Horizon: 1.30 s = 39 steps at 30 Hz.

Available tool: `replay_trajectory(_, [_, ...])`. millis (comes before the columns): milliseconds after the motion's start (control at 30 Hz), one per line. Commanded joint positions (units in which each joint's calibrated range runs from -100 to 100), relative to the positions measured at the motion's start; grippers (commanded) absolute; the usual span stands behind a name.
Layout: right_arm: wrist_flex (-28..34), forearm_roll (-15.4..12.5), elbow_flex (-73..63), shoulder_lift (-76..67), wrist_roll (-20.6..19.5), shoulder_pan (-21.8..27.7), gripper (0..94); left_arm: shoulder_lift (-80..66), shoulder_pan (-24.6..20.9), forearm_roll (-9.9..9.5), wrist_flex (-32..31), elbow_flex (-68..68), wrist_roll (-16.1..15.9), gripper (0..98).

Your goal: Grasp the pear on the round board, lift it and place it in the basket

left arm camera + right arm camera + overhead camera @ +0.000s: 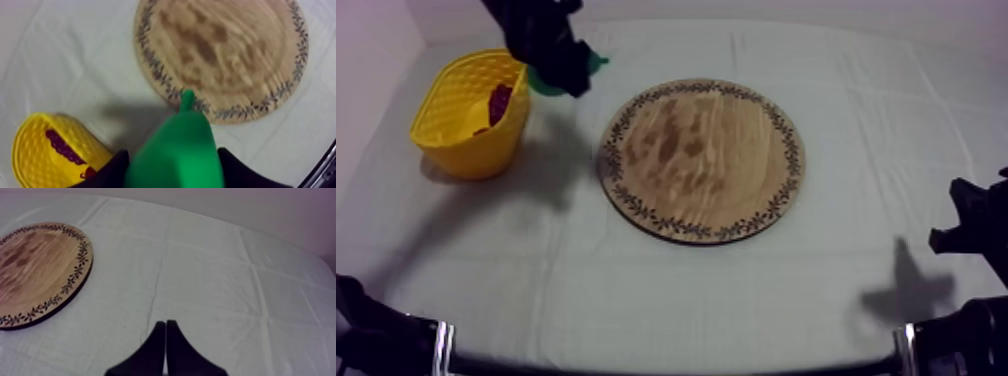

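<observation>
Top view: left gripper (566,72) clamps pear (542,83), airborne at board's (701,160) 10 o'clock, beside basket (448,95) rim. Shift toward 9 o'clock, centre over opening, then release. Right gripper (165,323) closed, idle.

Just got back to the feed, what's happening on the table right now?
The left gripper is shut on the green pear, holding it up beside the yellow basket, not yet in it. The wooden board is bare. Something dark red lies in the basket. The right gripper rests shut over the cloth, off to the board's side.
</observation>
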Motion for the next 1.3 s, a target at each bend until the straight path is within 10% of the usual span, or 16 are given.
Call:
replay_trajectory(0, [0.0, 0.0, 0.1, 0.0, 0.0, 0.0, 0.5, -2.3, -1.6, -0.08, 0.2, 1.1, 0.3, 48.4])
replay_trajectory(1267, [0.0, 0.0, 0.1, 0.0, 0.0, 0.0, 0.5, 13.6, -22.7, -2.83, -18.1, 4.5, 0.8, 42.7])
